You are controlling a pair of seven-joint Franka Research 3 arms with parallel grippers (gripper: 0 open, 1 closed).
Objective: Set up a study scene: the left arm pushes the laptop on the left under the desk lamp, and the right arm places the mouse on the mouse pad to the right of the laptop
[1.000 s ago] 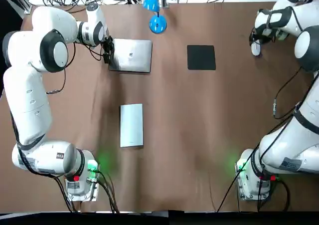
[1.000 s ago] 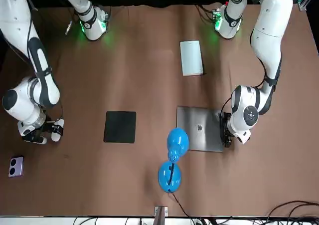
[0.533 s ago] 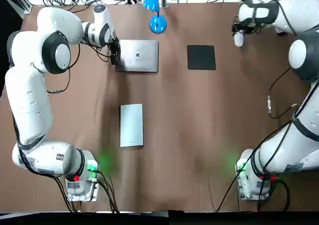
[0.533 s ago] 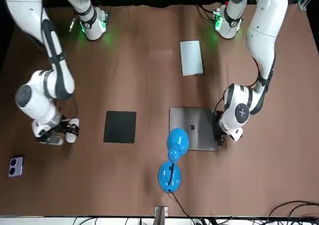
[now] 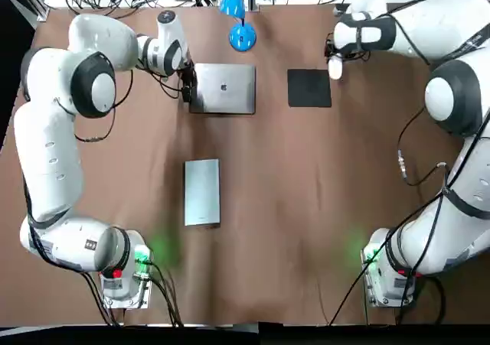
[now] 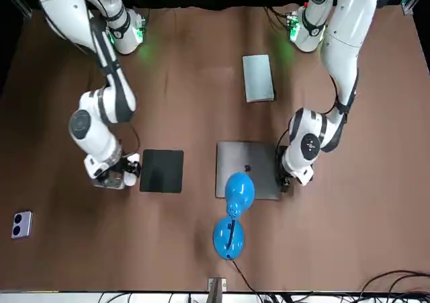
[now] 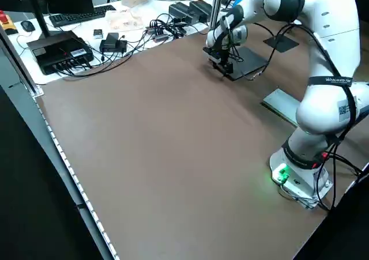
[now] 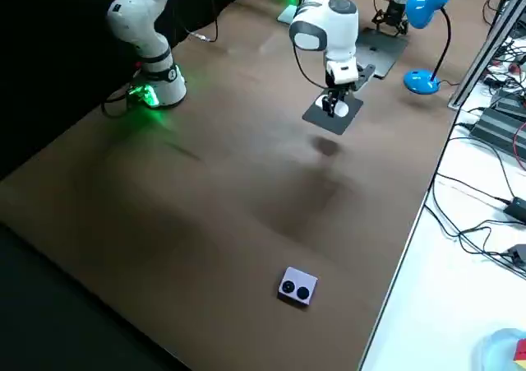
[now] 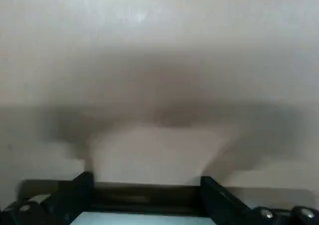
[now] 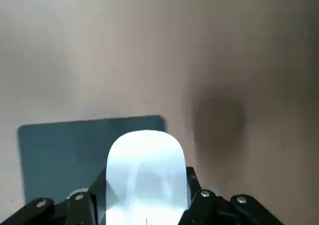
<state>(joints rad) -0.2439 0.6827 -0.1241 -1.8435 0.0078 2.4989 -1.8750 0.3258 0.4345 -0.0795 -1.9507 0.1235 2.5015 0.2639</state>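
Brown bench (image 5: 306,207): we see the left gripper (image 5: 187,86) spread against the laptop (image 5: 226,89), right by the desk lamp (image 5: 242,37). Right gripper (image 5: 334,63) pinches the mouse (image 10: 144,170), raised at the edge of the mouse pad (image 5: 309,87).

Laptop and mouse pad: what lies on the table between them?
Nothing. In the top view the strip of table between the laptop and the mouse pad is bare.
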